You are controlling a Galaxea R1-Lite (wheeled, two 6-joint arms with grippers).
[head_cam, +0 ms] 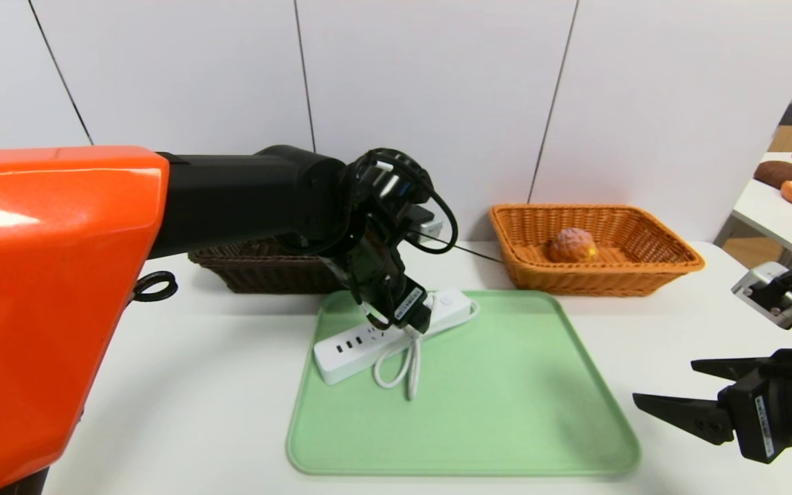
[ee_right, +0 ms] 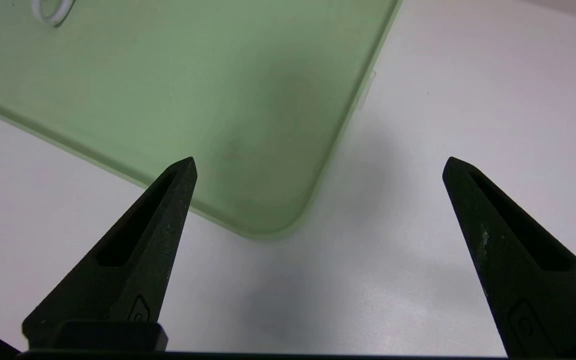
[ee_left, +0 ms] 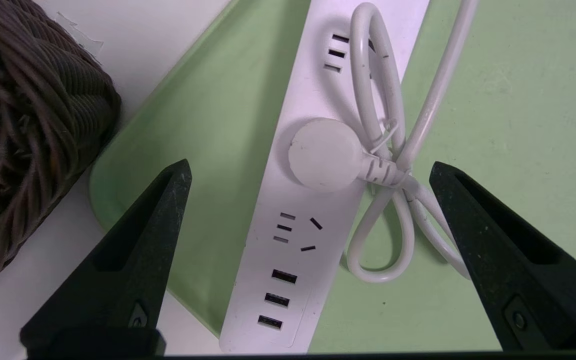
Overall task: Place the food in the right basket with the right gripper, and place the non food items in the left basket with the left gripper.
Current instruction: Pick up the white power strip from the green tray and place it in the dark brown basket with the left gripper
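White table: bun (head_cam: 573, 245) sits in the orange basket (head_cam: 671, 253), power strip (head_cam: 355, 344) waits under the wide-open left gripper (ee_left: 310, 170).

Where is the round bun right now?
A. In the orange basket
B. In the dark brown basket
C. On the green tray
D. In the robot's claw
A. The bun sits inside the orange basket, while only the white power strip lies on the green tray.
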